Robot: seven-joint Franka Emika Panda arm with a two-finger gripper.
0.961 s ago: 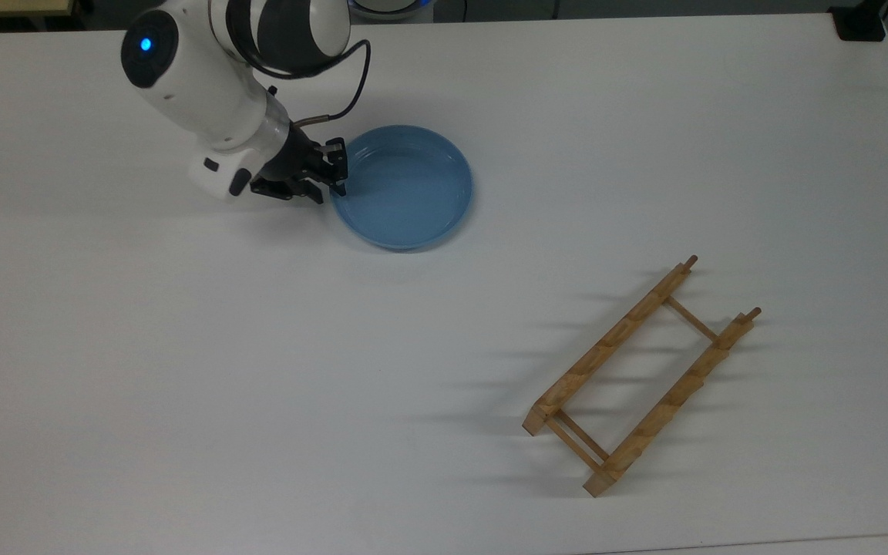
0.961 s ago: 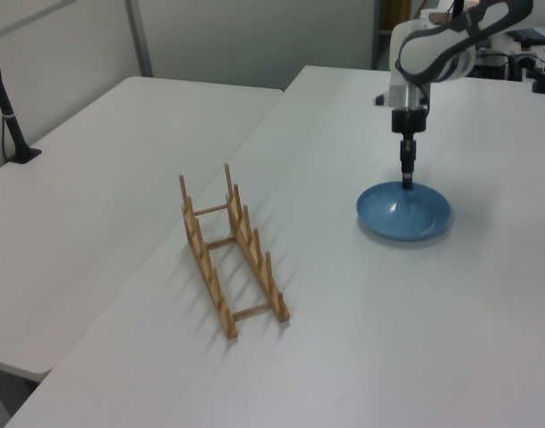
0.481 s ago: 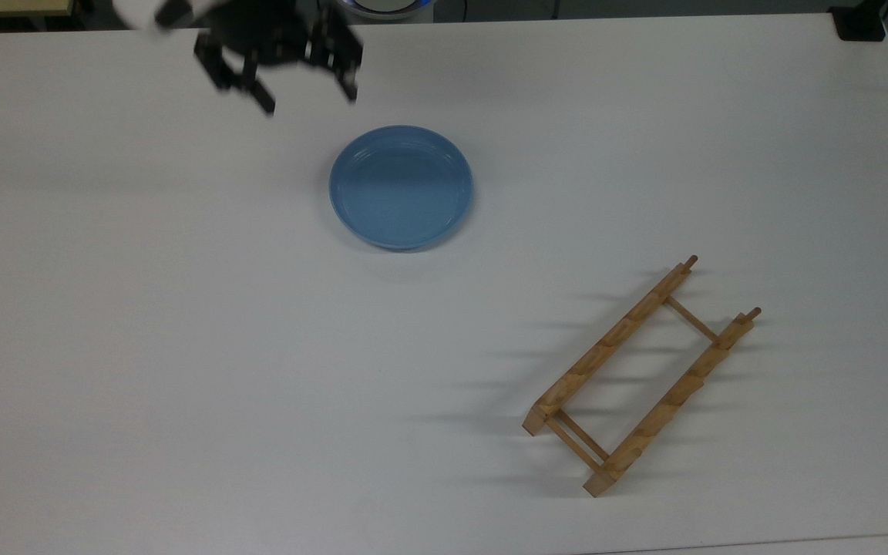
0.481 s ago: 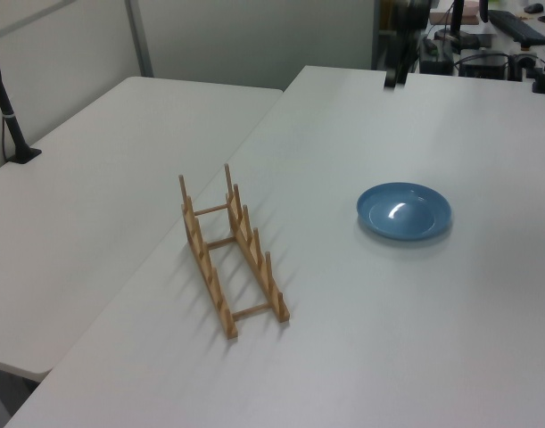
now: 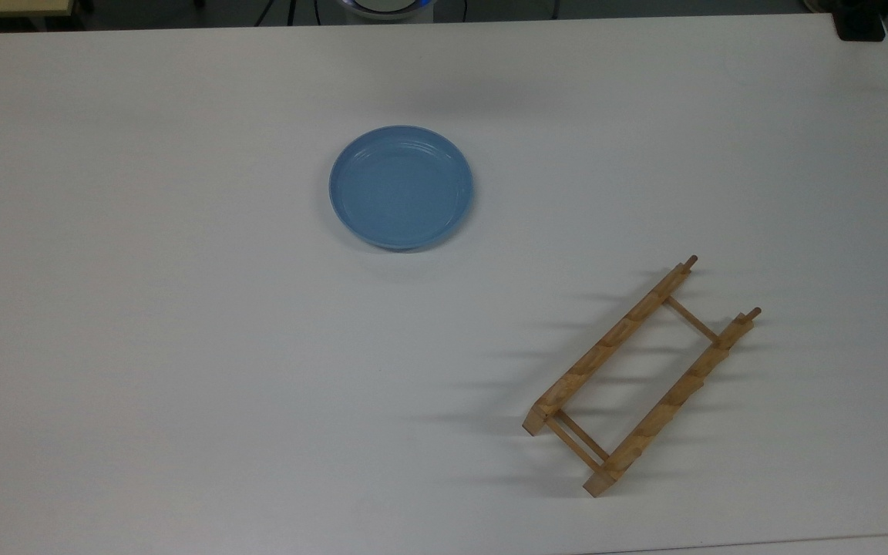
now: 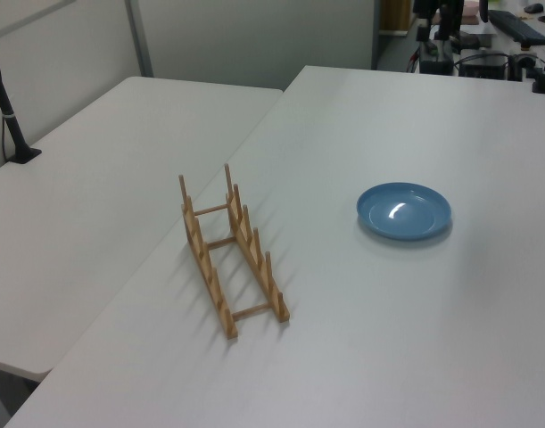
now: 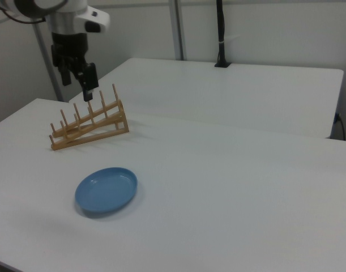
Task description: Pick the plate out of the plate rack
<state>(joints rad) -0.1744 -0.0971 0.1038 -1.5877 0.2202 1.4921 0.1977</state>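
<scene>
Although the task names the plate rack [image 5: 640, 377] as the place to pick from, the plate [image 5: 401, 187] lies flat on the white tabletop [image 5: 182, 347], well apart from the rack and with bare surface between them. Resting rim-up on its base, the plate sits steady and needs no support, which suits a dish that has been lifted out and set down. Every slot of the rack stands empty, its pegs upright and its two rails flat on the tabletop. In the right view, the gripper [image 7: 81, 79] hangs high above the tabletop, nearer to the plate than to the rack and well clear of both. Its fingers [image 7: 90, 79] point downward, spread apart with a visible gap, and they hold nothing. Judged from this layout, the pick appears complete, with the plate free of the rack.
</scene>
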